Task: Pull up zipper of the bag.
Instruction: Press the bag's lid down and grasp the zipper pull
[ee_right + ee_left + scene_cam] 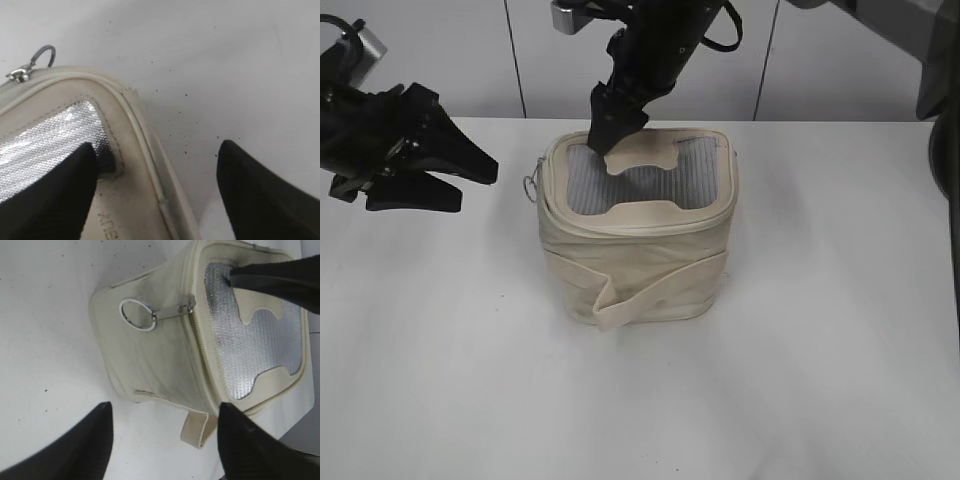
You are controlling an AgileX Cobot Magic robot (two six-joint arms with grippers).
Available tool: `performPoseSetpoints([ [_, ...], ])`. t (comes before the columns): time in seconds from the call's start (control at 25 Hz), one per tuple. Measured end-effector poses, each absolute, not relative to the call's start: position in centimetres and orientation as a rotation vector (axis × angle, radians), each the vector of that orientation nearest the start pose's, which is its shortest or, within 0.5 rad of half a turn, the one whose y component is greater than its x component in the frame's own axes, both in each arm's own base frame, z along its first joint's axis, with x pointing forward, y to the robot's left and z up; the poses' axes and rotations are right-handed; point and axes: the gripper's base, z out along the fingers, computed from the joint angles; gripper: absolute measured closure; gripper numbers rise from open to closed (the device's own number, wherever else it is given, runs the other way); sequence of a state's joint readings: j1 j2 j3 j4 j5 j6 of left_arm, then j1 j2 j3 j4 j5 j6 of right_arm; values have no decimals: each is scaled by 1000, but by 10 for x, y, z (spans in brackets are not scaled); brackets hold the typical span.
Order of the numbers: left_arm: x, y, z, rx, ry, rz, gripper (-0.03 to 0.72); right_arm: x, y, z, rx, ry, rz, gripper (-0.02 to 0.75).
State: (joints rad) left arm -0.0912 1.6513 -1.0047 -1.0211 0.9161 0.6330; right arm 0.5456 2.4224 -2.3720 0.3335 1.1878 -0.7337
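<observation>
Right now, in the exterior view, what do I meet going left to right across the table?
Left hand → silver ring pull of the zipper on the bag's left side → cream bag, with the right hand resting on the rear left of its mesh lid → bare white table.

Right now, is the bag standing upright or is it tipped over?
Upright. The bag stands on its base on the table, with its grey mesh lid panel facing up and the strap across its side.

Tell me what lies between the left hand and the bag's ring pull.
Only bare white table, in the exterior view, separates the left hand from the silver ring pull.
</observation>
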Motion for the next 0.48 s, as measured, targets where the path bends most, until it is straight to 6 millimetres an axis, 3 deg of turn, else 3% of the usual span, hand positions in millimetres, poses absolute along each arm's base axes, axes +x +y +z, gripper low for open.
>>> performPoseSetpoints([
  [0.12,305,-90,226,138,2629,-1081,190,435,297,228,-1531,2196,405,176],
  [0.28,305,-90,226,138,2629,-1081,190,435,299,219,-1535,2214,449,271],
  [0.4,305,-90,226,138,2629,-1081,190,434,301,216,-1533,2222,482,372],
  [0.48,305,-90,226,138,2629,-1081,190,434,301,216,-1536,2223,490,484],
])
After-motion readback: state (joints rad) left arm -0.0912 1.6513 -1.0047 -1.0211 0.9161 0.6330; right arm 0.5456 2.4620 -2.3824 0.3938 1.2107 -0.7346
